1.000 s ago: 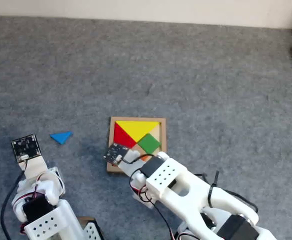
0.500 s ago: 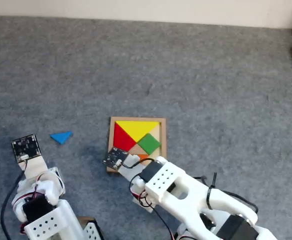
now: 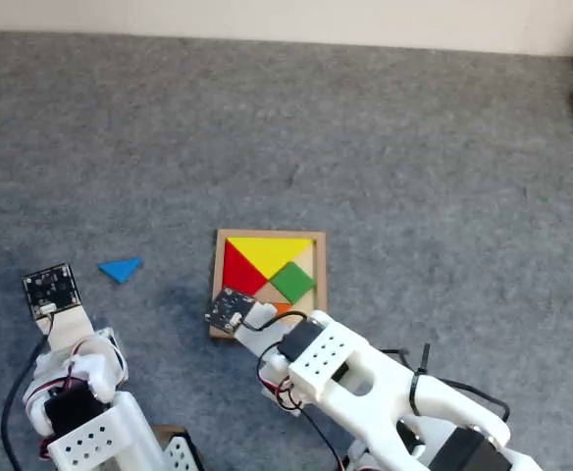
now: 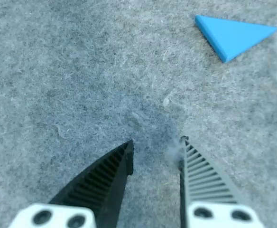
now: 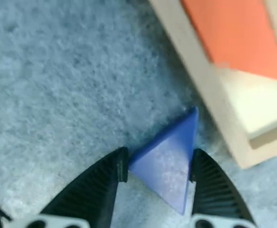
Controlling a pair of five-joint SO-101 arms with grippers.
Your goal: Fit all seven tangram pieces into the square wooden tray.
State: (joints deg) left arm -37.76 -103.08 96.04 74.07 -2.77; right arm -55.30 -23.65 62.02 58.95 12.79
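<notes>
Grey felt [image 3: 414,147] was spread beneath the square wooden tray [image 3: 267,235], already fitted with a yellow triangle [image 3: 267,253], red triangle [image 3: 237,270], green square [image 3: 292,281] and orange piece [image 5: 233,33]. A dark blue triangle [image 5: 169,159] was clamped by the right gripper [image 5: 158,164] just outside the tray's 5 o'clock corner, the rim judged in the way. A light blue triangle [image 3: 121,268], at the tray's 9 o'clock, was yet to be placed, with the left gripper [image 4: 155,152] spread empty nearby.

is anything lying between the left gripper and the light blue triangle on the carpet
Nothing visible does. In the left wrist view the left gripper is open over the grey carpet, and the light blue triangle lies ahead of its fingertips, apart from them, with carpet alone between.
</notes>
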